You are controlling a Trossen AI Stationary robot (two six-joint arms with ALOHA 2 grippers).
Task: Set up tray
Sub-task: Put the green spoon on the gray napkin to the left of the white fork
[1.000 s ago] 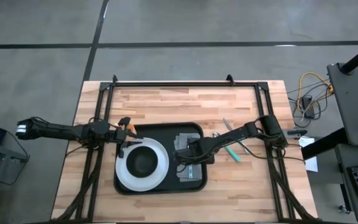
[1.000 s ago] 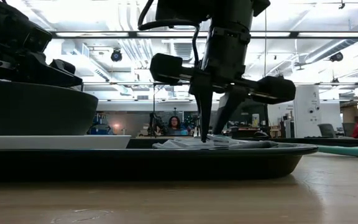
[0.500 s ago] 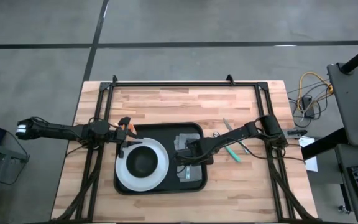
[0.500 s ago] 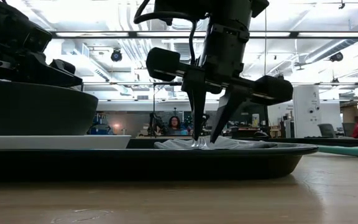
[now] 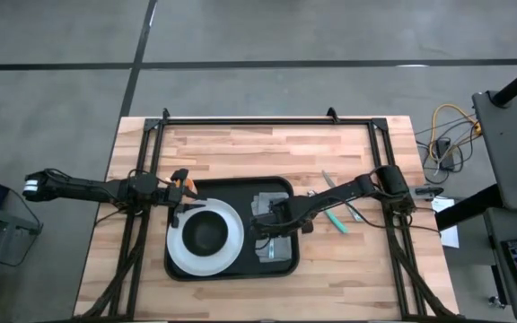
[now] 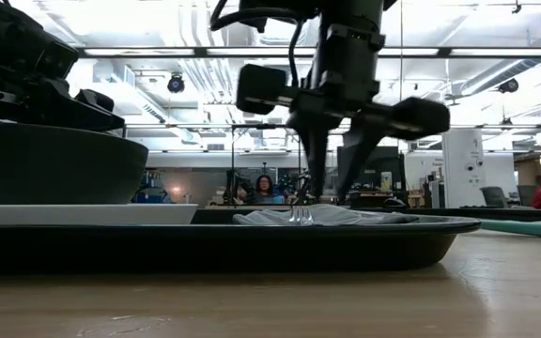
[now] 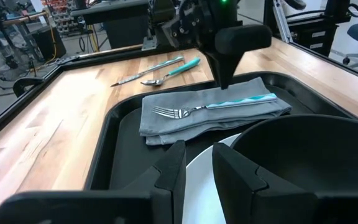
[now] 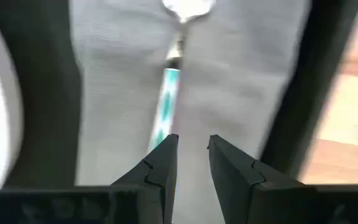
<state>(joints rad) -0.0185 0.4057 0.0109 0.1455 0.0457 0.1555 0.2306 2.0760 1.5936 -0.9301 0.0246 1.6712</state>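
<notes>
While the tray (image 5: pixel 227 190) sits mid-surface, the right claw (image 6: pixel 332 183) hovers with fingers narrowly parted above the fork (image 7: pixel 213 107) on the grey cloth (image 7: pixel 166 121); the left claw (image 7: pixel 196 171), narrowly parted, waits by the plate (image 5: pixel 179 247).

no readable text, no labels, no brands, no numbers

The right gripper (image 6: pixel 334 188) has lifted off the grey cloth (image 6: pixel 327 216) in the tray (image 6: pixel 252 239): a second ago its jaws reached down to the cloth, now their tips hang just above it. The fork (image 7: pixel 213 106) lies free on the cloth, below the parted jaws.
</notes>
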